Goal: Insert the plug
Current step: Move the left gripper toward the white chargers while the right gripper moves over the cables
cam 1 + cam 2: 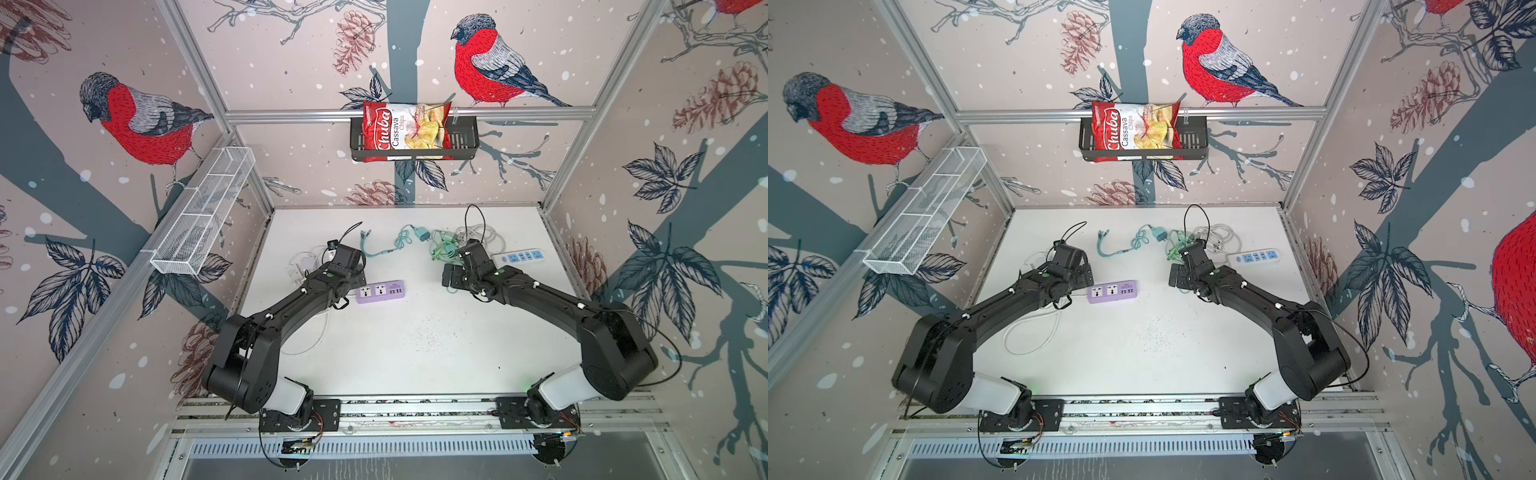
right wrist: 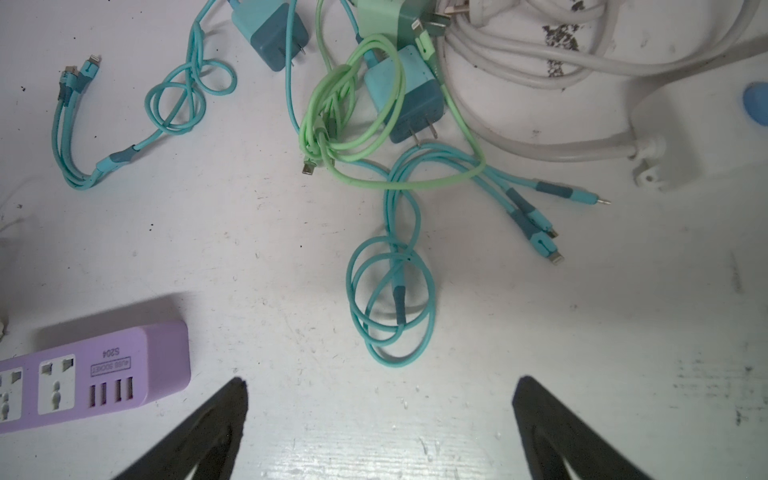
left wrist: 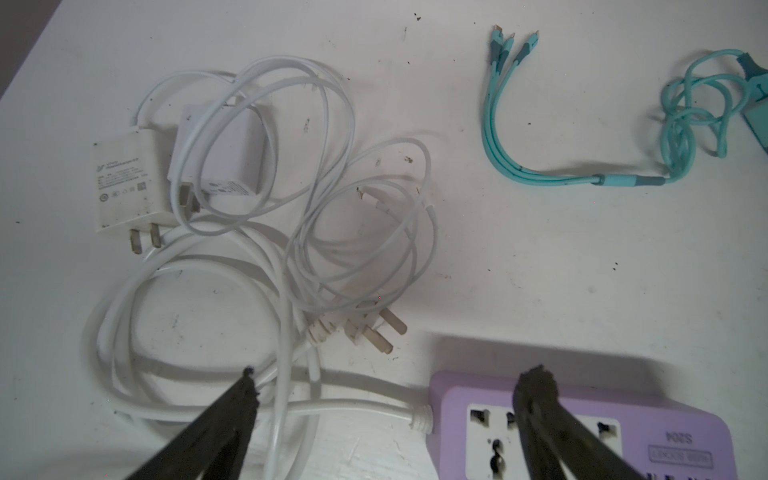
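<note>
A purple power strip (image 1: 380, 291) (image 1: 1112, 291) lies mid-table, sockets up. In the left wrist view, two white chargers (image 3: 129, 183) (image 3: 224, 158) with flat-pin plugs lie among looped white cables, and the strip's own white plug (image 3: 374, 328) lies nearer. My left gripper (image 3: 392, 376) is open and empty. One finger is over the strip's (image 3: 685, 419) first socket, the other over the cable coil. My right gripper (image 2: 380, 382) is open over bare table, right of the strip (image 2: 95, 374). Teal chargers (image 2: 270, 33) (image 2: 409, 99) lie ahead of it. No plug is held.
A white power strip (image 1: 523, 256) (image 1: 1254, 257) with a thick grey-white cable (image 2: 540, 66) lies at the back right. Teal and green cables (image 2: 390, 291) (image 2: 353, 120) tangle nearby, beside a green charger (image 2: 382, 16). A teal three-headed cable (image 3: 540, 166) lies mid-back. A chips bag (image 1: 405, 126) hangs on the back wall.
</note>
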